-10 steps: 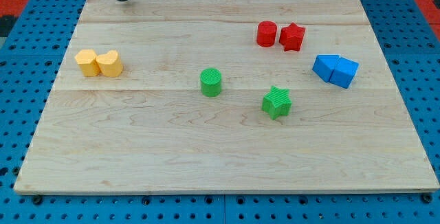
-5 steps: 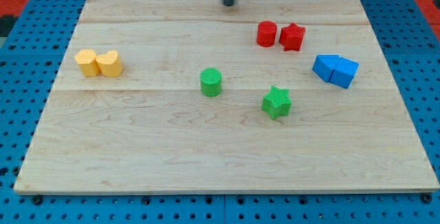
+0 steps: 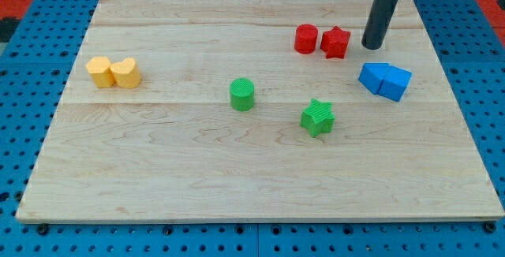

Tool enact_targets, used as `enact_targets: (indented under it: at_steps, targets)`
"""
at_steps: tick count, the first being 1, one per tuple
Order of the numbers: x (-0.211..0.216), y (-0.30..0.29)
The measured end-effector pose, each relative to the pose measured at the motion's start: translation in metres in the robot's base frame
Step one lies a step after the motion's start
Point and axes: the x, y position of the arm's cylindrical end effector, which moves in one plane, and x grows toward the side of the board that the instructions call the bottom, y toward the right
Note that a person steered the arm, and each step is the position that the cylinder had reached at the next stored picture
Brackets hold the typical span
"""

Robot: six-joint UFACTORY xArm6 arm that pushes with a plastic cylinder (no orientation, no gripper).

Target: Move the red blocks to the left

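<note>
A red cylinder (image 3: 306,38) and a red star (image 3: 335,42) sit side by side, a narrow gap apart, near the view's top right of the wooden board (image 3: 158,162). My tip (image 3: 372,46) stands just to the right of the red star, a small gap apart. The rod rises from it to the view's top edge.
Two blue blocks (image 3: 385,80) lie together below and right of my tip. A green star (image 3: 318,117) and a green cylinder (image 3: 242,94) sit mid-board. Two yellow blocks (image 3: 114,72) rest at the left. A blue pegboard (image 3: 24,91) surrounds the board.
My tip has swept from the view's top left along the top edge to the right and come in level beside the red star. No block has moved.
</note>
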Motion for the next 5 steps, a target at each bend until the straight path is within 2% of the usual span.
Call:
enact_targets:
  at_steps: [1, 2, 5]
  targets:
    - [0.000, -0.100]
    - [-0.003, -0.145]
    - [-0.009, -0.154]
